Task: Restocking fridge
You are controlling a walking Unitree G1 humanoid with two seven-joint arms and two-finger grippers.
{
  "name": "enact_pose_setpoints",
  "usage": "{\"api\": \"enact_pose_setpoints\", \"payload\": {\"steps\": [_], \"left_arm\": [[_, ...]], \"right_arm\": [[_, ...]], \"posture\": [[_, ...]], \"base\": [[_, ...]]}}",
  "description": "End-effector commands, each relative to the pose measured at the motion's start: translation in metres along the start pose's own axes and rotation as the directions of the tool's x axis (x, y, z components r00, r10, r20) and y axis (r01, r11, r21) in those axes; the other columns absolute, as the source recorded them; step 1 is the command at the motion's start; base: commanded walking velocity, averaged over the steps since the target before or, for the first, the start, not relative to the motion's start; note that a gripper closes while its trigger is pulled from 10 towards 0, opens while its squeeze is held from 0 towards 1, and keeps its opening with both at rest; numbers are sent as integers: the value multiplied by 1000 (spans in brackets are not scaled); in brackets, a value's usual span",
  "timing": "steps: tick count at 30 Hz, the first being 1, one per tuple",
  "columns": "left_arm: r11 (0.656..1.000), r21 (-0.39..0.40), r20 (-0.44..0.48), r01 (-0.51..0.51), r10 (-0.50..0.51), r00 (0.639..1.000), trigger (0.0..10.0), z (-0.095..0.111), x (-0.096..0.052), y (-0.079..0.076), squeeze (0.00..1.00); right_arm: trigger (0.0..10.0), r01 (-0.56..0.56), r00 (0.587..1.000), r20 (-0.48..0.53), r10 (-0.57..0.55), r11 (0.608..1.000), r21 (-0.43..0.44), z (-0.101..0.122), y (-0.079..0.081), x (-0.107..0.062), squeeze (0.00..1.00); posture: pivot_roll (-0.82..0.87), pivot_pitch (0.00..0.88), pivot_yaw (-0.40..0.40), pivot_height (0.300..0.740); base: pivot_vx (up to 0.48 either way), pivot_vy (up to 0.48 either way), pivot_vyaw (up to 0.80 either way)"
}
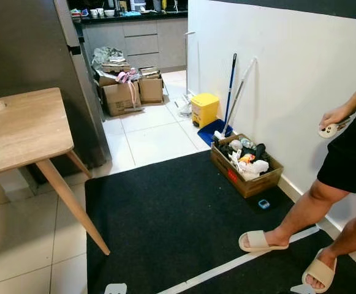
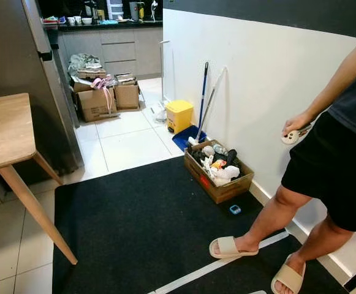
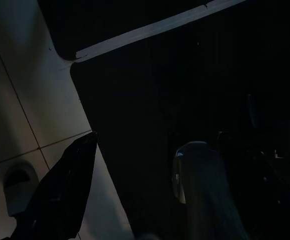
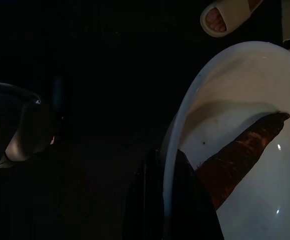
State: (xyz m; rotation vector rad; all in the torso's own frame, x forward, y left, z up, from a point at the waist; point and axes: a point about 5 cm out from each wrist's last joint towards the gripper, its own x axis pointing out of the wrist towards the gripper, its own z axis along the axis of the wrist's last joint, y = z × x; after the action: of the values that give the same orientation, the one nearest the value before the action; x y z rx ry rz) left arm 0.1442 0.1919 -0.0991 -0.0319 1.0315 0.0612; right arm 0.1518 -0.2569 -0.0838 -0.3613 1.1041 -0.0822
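Nearest me, my right gripper (image 4: 177,200) has its jaws clamped on the rim of a white round plate (image 4: 244,115) carrying a brown strip of food (image 4: 239,155). I cannot tell my left gripper's (image 3: 130,195) state. Grey fridge (image 1: 24,55) stands at eleven o'clock; I judge steering around the wooden tabletop (image 1: 18,128), plate level, is best.

The black mat (image 1: 178,226) lies open in the middle. A wooden table (image 1: 18,131) juts in on the left, its slanted leg (image 1: 73,205) reaching onto the mat's edge. Behind it stands the grey fridge (image 1: 43,67). Along the right wall sit a cluttered cardboard box (image 1: 246,165) and a person's legs (image 1: 312,208). A tiled passage (image 1: 144,131) runs between fridge and wall.
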Motion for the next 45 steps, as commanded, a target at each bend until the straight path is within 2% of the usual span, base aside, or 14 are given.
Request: {"api": "enact_pose_setpoints", "payload": {"steps": [1,37,45], "left_arm": [[1000,-20,-20,9,-9,1000,10000,-4,0,-2,0],[1000,-11,-16,29,-29,999,10000,-1,0,-2,0],[999,-10,-15,31,-32,999,10000,-1,0,-2,0]], "right_arm": [[10000,8,1000,2,-8,1000,-19,-1,-2,0,0],[10000,4,1000,17,-4,999,-38,5,-1,0,0],[10000,6,1000,19,-5,999,-34,5,-2,0,0]], "posture": [[-60,0,6,740],[-60,0,8,740],[-60,0,8,740]], "base": [[0,0,0],[0,0,0],[246,0,0]]}}
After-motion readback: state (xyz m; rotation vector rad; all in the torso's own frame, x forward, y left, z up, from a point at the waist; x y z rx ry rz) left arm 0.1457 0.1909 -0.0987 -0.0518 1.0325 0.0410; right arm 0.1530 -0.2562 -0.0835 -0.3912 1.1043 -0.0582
